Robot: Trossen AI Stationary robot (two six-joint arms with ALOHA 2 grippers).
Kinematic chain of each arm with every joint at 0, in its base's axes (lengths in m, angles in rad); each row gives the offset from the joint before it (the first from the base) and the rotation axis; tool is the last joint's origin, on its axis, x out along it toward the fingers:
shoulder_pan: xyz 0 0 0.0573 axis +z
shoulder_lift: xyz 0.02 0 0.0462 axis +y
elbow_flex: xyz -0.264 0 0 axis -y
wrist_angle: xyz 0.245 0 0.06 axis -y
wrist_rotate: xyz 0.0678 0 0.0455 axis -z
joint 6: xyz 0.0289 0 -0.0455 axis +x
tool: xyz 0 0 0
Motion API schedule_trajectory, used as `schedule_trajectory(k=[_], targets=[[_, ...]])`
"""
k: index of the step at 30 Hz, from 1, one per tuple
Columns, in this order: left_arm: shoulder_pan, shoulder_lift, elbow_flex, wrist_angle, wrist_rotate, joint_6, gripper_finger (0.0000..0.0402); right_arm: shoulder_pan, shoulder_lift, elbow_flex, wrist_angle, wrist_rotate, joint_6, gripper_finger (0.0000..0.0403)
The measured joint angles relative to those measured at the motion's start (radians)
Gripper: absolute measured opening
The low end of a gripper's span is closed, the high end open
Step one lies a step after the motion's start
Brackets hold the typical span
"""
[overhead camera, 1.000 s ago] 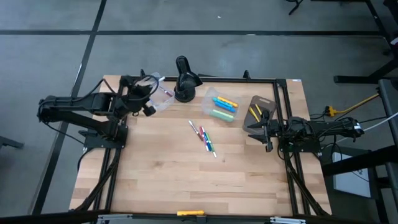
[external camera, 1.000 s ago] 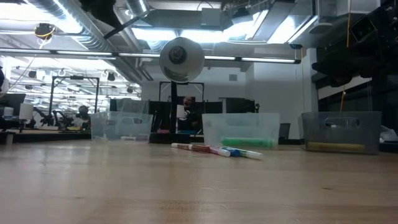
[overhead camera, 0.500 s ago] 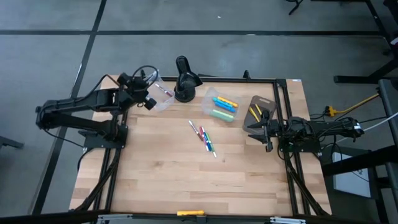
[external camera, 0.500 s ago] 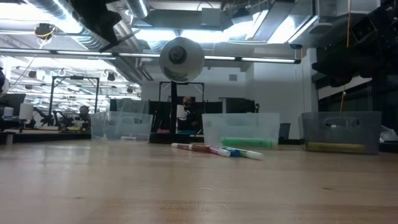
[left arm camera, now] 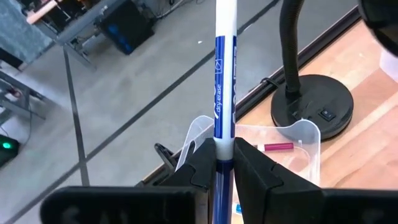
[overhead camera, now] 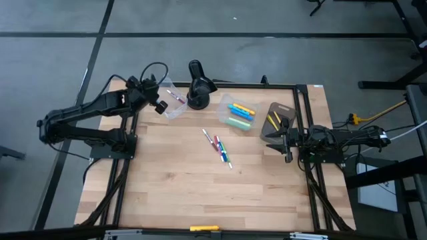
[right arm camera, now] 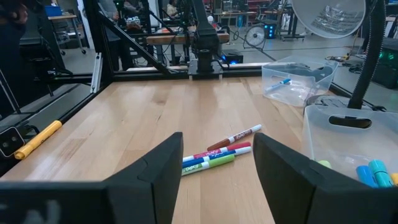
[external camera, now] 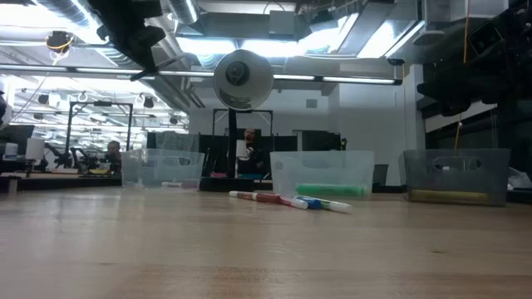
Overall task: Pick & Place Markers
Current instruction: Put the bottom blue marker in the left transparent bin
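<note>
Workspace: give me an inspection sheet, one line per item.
Surface: pale wooden table, bare toward the near edge.
Job's things: four loose markers at mid-table; more in three clear plastic tubs.
Clutter: black desk lamp at the far edge; a yellow marker at the near edge.
Tools: left tool shut on a blue-and-white dry-erase marker above the left tub; right tool open, held well above the table beside the right tub.
Cables: black loop on the left arm.
Surroundings: grey floor; workshop benches behind.
</note>
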Motion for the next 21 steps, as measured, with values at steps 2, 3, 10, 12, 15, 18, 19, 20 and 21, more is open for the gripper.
schedule_trajectory(k=[2, 3, 10, 12, 15, 18, 19, 20, 21], targets=[[0.017, 0.002, 0.000, 0.000, 0.014, 0.000, 0.0038, 0.000, 0.000, 0.000, 0.000, 0.000, 0.000, 0.0194], [0.025, 0.003, 0.000, 0.000, 0.023, 0.000, 0.0038, 0.000, 0.000, 0.000, 0.000, 0.000, 0.000, 0.0194], [0.093, 0.049, 0.000, -0.001, 0.120, 0.029, 0.0035, 0.000, 0.000, 0.000, 0.000, 0.000, 0.000, 0.0194], [0.118, 0.077, 0.000, -0.001, 0.147, 0.047, 0.0036, 0.000, 0.000, 0.000, 0.000, 0.000, 0.000, 0.0194], [0.150, 0.125, 0.000, -0.001, 0.187, 0.083, 0.0037, 0.000, 0.000, 0.000, 0.000, 0.000, 0.000, 0.0194], [0.179, 0.171, 0.000, -0.001, 0.215, 0.113, 0.0035, 0.000, 0.000, 0.000, 0.000, 0.000, 0.000, 0.0194], [0.187, 0.186, 0.000, 0.000, 0.227, 0.114, 0.0035, 0.000, 0.000, 0.000, 0.000, 0.000, 0.000, 0.0194], [0.194, 0.200, 0.000, 0.000, 0.237, 0.114, 0.0036, 0.000, 0.000, 0.000, 0.000, 0.000, 0.000, 0.0194], [0.201, 0.212, 0.000, -0.001, 0.250, 0.116, 0.0038, 0.000, 0.000, 0.000, 0.000, 0.000, 0.000, 0.0194]])
